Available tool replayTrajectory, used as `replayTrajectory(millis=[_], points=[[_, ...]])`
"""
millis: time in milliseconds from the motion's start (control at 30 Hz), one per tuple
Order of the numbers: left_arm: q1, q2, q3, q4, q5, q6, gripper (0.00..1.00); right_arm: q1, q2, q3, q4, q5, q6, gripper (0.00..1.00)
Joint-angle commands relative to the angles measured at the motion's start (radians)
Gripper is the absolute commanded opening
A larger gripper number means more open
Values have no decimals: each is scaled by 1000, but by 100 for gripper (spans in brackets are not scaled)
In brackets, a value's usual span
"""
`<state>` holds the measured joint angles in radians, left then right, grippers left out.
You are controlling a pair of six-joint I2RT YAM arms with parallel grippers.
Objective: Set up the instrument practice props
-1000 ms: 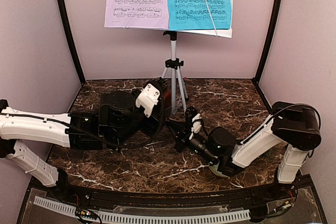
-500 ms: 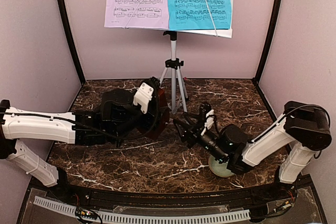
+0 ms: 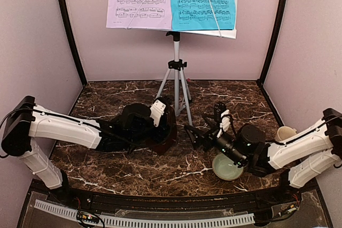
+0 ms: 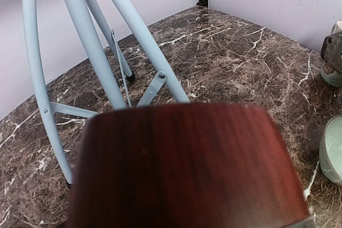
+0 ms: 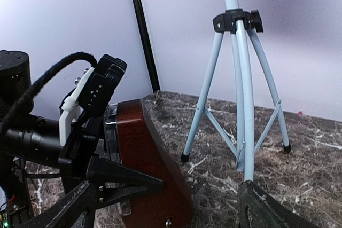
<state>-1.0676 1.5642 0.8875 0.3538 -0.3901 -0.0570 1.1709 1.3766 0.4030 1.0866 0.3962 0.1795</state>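
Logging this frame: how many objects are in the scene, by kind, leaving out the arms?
music stand: 1
sheet-music pages: 2 (one lavender, one cyan)
metronome: 1
bowl: 1
mug: 1
Total: 6

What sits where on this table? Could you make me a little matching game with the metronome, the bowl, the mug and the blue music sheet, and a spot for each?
Things:
1. metronome
2. bowl
3. mug
4. cyan sheet

Spots:
A. high up on the music stand
B. farthest right of all
C. gripped by the left pincer
D. near the front, partly beneath the right arm

Pairs: 1-C, 2-D, 3-B, 4-A
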Motion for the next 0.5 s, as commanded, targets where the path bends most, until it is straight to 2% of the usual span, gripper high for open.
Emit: replayTrajectory(millis=[0,300,367,467], points=[[26,26,-11,224,101,-40,23,-42,-108,44,-299,-22,63,93],[31,116,-48,363,182,-61,25,-156,-171,98,-505,-139,179,95],[31,124,-55,371,191,-58,31,-181,-152,124,-543,-185,204,95],[32,125,-64,363,211,-49,55,-206,-130,151,-565,-240,231,96]])
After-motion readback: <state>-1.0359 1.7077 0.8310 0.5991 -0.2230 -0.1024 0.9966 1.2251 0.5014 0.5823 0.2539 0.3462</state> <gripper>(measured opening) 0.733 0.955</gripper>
